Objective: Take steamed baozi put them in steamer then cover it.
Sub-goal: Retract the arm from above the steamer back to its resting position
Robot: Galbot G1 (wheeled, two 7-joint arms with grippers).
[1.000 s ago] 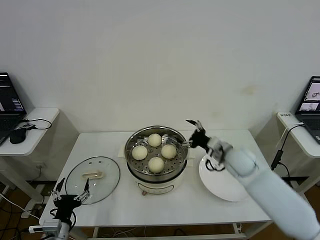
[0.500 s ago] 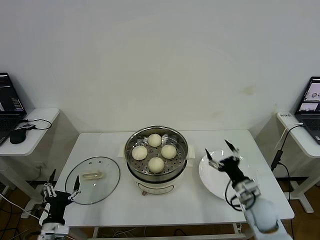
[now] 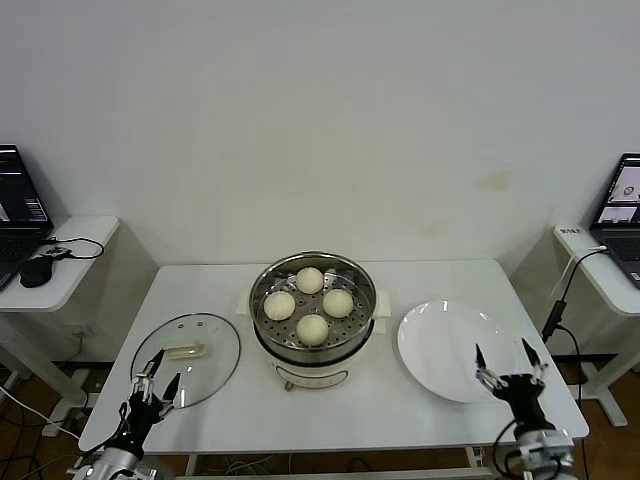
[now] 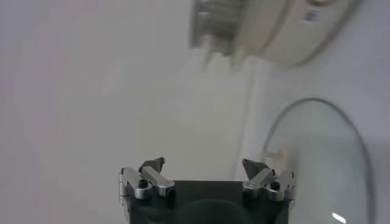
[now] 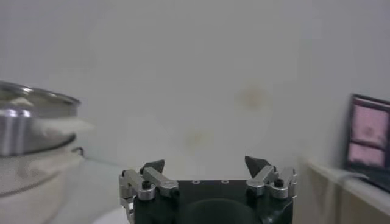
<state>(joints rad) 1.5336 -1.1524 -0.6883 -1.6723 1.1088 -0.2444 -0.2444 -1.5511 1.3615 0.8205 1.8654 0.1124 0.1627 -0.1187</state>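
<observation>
At the far left, a side desk (image 3: 60, 265) carries a laptop (image 3: 20, 205) and a black mouse (image 3: 35, 272). On the white table (image 3: 330, 405), near its left front edge, the left gripper (image 3: 152, 382) hangs low with its fingers spread apart and holding nothing. It is just in front of the cover (image 3: 186, 358), which lies flat on the table at the left side, with its cream handle (image 3: 184, 350) in the middle of the glass. In the left wrist view the two fingertips (image 4: 152, 164) are seen well separated, and the curved rim of the cover (image 4: 317, 158) is beside them.

In the middle of the table stands the steamer (image 3: 314, 318), uncovered, on its cream base. Inside it, on the perforated tray, lie the four steamed baozi (image 3: 312, 328): one at the back, one at the left, one at the right and one at the front, close together but not stacked.

To the right of the steamer, just beside it, is a white plate (image 3: 455, 350) with nothing on it. The right gripper (image 3: 508, 355) is at the front right edge of this plate, fingers pointing up and wide apart, and it grips nothing. In the right wrist view the steamer's steel wall (image 5: 33, 122) appears to one side. At the far right, another laptop (image 3: 622, 205) stands on a second side desk (image 3: 600, 262).
</observation>
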